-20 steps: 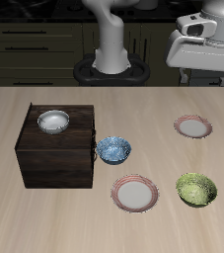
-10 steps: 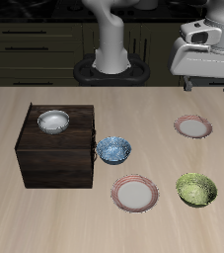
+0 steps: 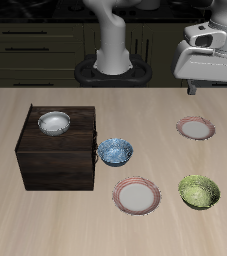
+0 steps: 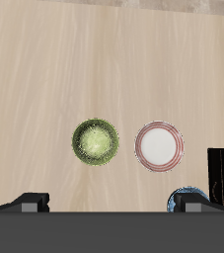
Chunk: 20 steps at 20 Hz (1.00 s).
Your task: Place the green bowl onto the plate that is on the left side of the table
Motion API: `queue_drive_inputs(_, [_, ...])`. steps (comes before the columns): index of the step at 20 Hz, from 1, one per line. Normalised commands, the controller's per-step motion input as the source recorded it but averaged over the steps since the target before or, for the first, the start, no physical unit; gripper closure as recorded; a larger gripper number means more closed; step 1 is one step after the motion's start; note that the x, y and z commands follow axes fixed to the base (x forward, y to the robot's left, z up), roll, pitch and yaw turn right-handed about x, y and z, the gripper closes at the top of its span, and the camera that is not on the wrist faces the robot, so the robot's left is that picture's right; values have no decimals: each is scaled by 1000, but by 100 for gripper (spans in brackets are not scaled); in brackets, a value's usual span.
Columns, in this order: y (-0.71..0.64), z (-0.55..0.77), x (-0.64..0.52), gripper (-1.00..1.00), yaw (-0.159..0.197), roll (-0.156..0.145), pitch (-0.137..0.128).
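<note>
- The hand (image 3: 213,57) hangs high above the table (image 3: 15,215), well clear of everything on it, over the back part of the table near the plate (image 3: 195,127).
- The hand's white and grey body shows in the exterior view; its two fingers show below it there, set wide apart, and the wrist view shows just two dark finger stubs at the frame's edge. It holds nothing that can be seen.
- The green bowl (image 3: 199,190) sits upright on the table far below the hand, nearer the table's front edge than the hand is. In the wrist view the green bowl (image 4: 95,141) lies near the middle of the frame, on bare wood.
- The plate with the pinkish-red rim lies flat on the table below the hand, farther back than the green bowl and apart from it; nothing rests on it.
- A second plate (image 3: 137,196) of the same look lies just beside the green bowl, not touching it; the wrist view shows this second plate (image 4: 159,146) too.
- A blue patterned bowl (image 3: 115,151) stands farther from the hand, close beside a dark wooden box (image 3: 55,160).
- A white bowl (image 3: 54,122) sits on top of that box.
</note>
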Motion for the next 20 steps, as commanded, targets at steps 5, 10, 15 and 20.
queue_drive_inputs(5, [-12, -289, 66, -100, -42, 19, 32])
queue_drive_inputs(10, [-5, -397, 143, -100, 18, -21, 26])
queue_drive_inputs(15, [-43, -431, 119, -100, 14, -5, 34])
queue_drive_inputs(20, [-2, -422, 63, -100, -12, 15, 43])
